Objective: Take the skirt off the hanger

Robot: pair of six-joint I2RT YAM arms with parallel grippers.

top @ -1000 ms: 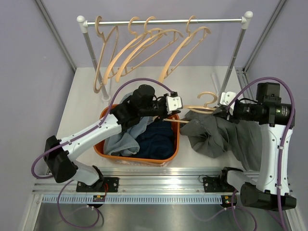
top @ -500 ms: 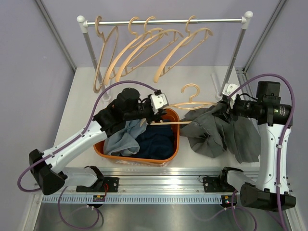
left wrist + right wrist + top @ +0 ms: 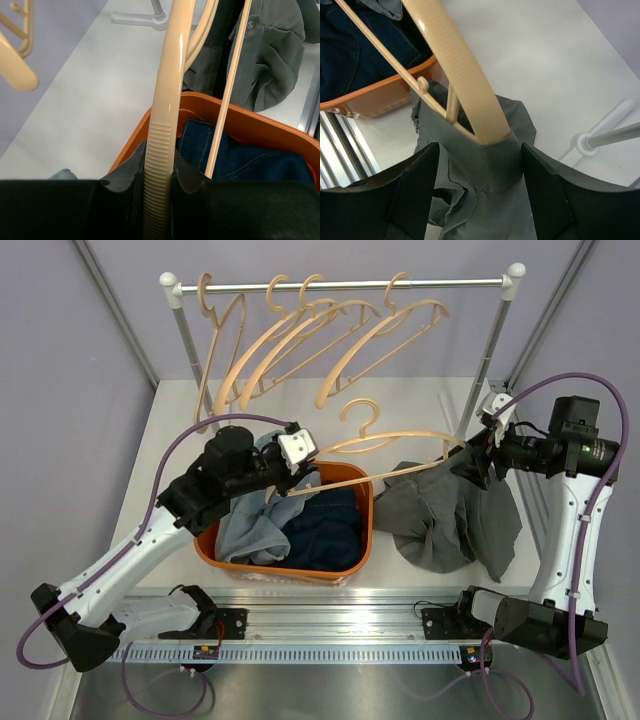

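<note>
1. the left gripper [image 3: 159, 172] has its two dark fingers pressed onto the ribbed end of the beige hanger [image 3: 169, 95], pinching it. the hanger's arm runs straight away from the jaws.
2. just under and beyond those fingers sits the orange basket [image 3: 260, 125] with dark blue denim [image 3: 250, 160] inside. the hanger's thin bottom bar crosses above its rim.
3. the right gripper [image 3: 481, 162] has its fingers spread wide, one on each side of the hanger's other end, with a gap showing on one side.
4. between those spread fingers the waistband of the grey skirt [image 3: 485, 205] wraps the tip of the hanger. the rest of the cloth drops below the gripper onto the white table [image 3: 545, 60], beside the basket.
5. in the top view the hanger spans from one gripper to the other, its hook pointing away from both.
6. farthest beyond both grippers stands the clothes rail [image 3: 340, 284], with several bare hangers [image 3: 300, 315] on it.
</note>
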